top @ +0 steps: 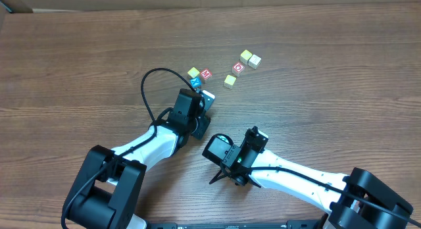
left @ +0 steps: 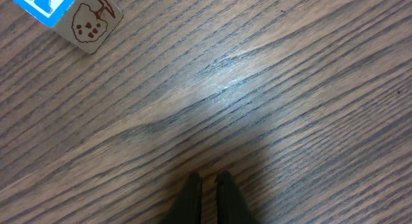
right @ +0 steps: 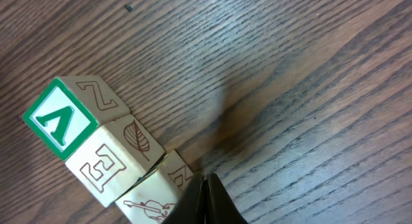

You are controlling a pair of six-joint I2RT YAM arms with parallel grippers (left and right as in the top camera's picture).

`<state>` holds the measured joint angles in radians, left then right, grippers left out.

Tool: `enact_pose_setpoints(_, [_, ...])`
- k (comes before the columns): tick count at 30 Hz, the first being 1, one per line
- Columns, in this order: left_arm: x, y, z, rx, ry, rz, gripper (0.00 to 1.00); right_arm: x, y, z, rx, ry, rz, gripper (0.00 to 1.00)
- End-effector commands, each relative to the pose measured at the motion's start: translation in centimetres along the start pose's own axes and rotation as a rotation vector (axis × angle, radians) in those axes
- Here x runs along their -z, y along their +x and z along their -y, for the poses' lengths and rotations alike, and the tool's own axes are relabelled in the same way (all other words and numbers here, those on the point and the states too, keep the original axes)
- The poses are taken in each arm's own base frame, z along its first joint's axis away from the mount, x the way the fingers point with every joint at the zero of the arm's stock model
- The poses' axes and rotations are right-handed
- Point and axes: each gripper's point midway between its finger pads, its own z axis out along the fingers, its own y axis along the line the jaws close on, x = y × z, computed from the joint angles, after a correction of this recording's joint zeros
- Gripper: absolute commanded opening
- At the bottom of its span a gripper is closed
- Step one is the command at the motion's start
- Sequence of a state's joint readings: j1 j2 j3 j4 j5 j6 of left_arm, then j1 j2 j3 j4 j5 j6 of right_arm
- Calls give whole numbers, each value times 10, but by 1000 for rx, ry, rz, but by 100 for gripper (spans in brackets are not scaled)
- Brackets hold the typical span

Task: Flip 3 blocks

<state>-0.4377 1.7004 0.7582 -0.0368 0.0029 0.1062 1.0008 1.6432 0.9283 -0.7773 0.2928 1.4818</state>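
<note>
1. The left hand is closed on nothing, its tips over bare brown wood-grain counter. A blue-topped wooden cube with a fruit drawing sits at 10 o'clock from it, well apart. That cube is not part of the job, so this hand looks best left idle.
2. In the right wrist view the three task blocks form a touching row. The green-and-white wooden letter cube is at 9 o'clock, and the pale cream wooden cube with an outlined E comes next. The pale cream wooden cube with a violin drawing ends the row towards 6 o'clock.
3. The right hand is pinched shut and empty, its tip just beside the violin cube's corner. Whether it touches, I cannot tell.
4. Start with that nearest end cube, I'd say. Open the fingers, take it by its two free sides, draw it clear of the row, then roll it over. Tipping it in place would likely drag the E cube along.
</note>
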Motion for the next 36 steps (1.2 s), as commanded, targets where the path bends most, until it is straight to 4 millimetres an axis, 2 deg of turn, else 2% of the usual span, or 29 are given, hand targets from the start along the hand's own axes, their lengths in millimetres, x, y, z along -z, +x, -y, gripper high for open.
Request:
enact_pose_setpoints(1, [-4, 8, 0, 11, -1, -23, 4, -4, -1, 3, -16, 11, 2, 4])
enact_pose_setpoints(36, [-4, 9, 0, 11, -2, -23, 4, -4, 2, -2, -14, -12, -17, 4])
